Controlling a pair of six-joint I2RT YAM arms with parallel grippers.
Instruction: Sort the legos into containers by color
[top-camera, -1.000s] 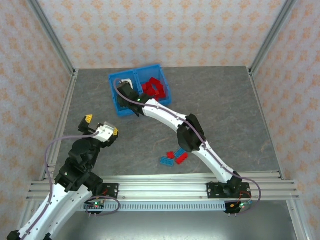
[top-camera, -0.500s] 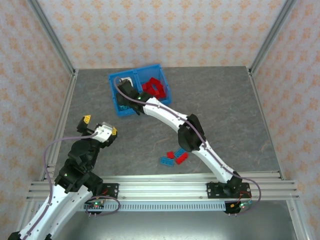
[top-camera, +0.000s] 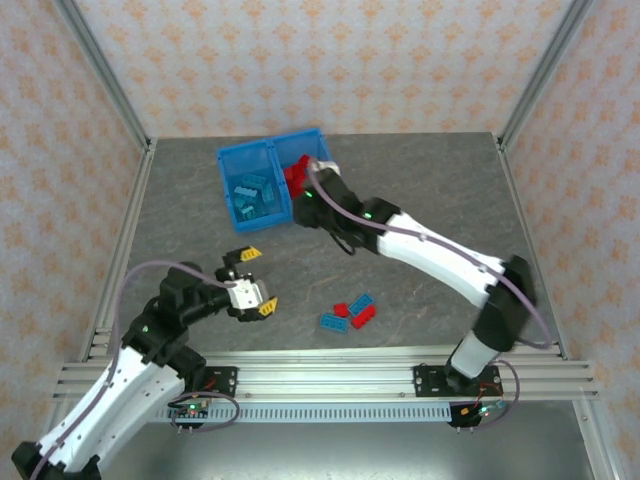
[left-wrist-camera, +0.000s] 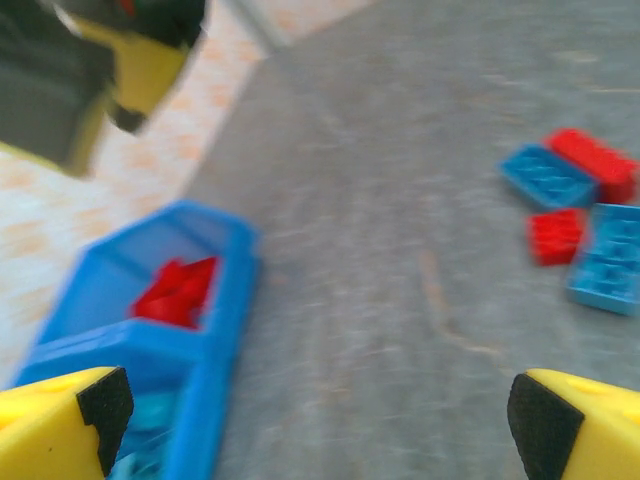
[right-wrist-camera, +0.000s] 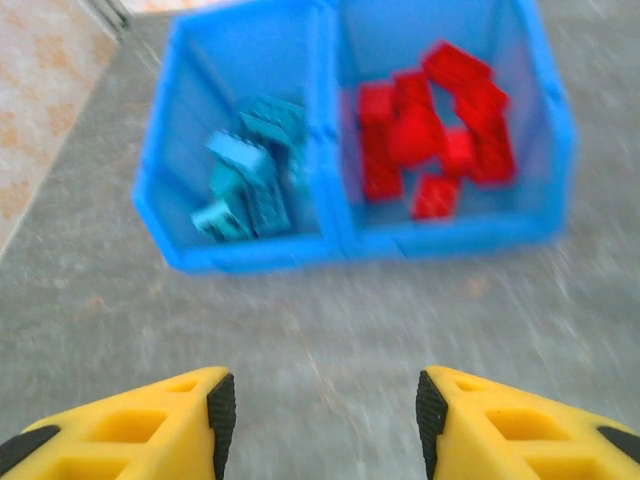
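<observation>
One blue bin (right-wrist-camera: 250, 258), two compartments, is found ahead of the right gripper (right-wrist-camera: 322, 415), jaws parted and empty. In it teal bricks (right-wrist-camera: 255, 170) are piled left, red bricks (right-wrist-camera: 430, 140) right. Four loose bricks (left-wrist-camera: 555, 235), two red, two blue, studded, are seen ahead-right of the left gripper (left-wrist-camera: 322, 425), jaws spread wide, empty.

A grey tabletop (top-camera: 440, 190) with a faint marbled, stone-like pattern, seen from above. Three walls close it in – the back wall (top-camera: 330, 60), left wall (top-camera: 50, 180) and right wall (top-camera: 600, 180) – all papered in pale cream-pink with small, evenly spaced orange floral motifs. Silver aluminium posts rise at the back left corner (top-camera: 105, 70) and back right corner (top-camera: 543, 70). Ribbed aluminium rails (top-camera: 330, 365) run along the near edge. The light is soft and even, with only faint shadows.
</observation>
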